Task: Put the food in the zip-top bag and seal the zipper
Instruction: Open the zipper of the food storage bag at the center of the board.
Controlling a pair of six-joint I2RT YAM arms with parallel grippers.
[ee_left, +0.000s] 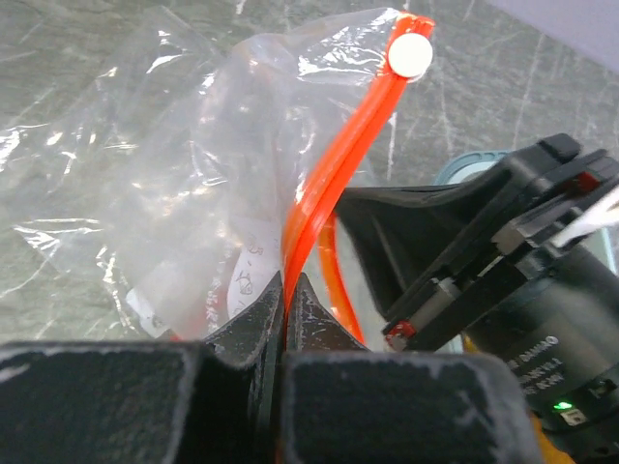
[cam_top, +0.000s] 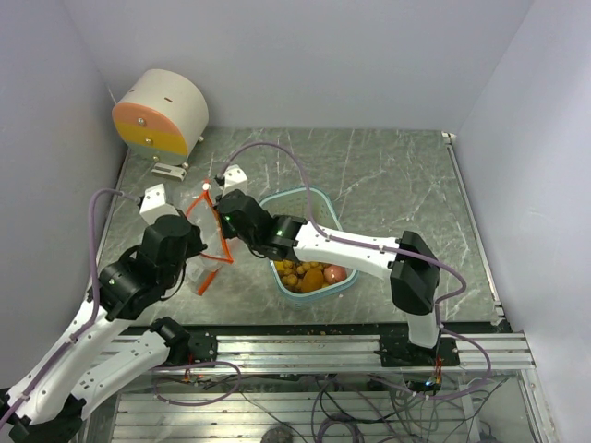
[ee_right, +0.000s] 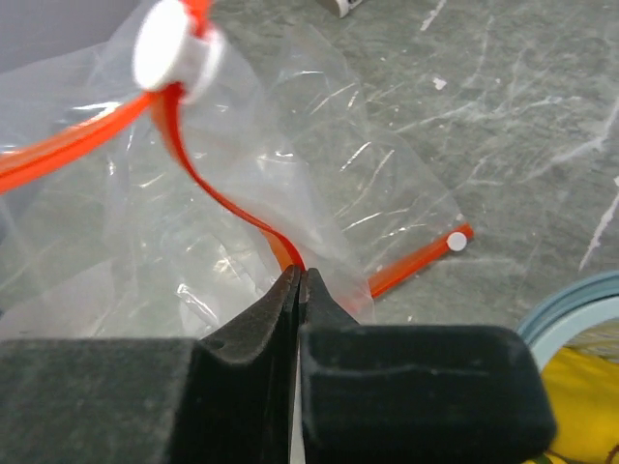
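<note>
A clear zip-top bag [cam_top: 211, 242] with an orange zipper strip [ee_left: 334, 179] is held up off the table between both arms. My left gripper [ee_left: 286, 286] is shut on one side of the strip. My right gripper [ee_right: 301, 277] is shut on the other side of the strip [ee_right: 218, 198]. A white slider [ee_left: 410, 56] sits at the strip's end; it also shows in the right wrist view [ee_right: 172, 50]. The food lies in the teal basket [cam_top: 305, 196]: yellow-orange fruits [cam_top: 310, 278], small brown fruits [cam_top: 293, 274] and a reddish fruit [cam_top: 336, 274]. The bag holds no food.
A round cream and orange device [cam_top: 159, 114] stands at the back left on a small white stand [cam_top: 170, 170]. The right arm [cam_top: 355, 249] reaches across the basket. The table's metal rail [cam_top: 323, 349] runs along the near edge.
</note>
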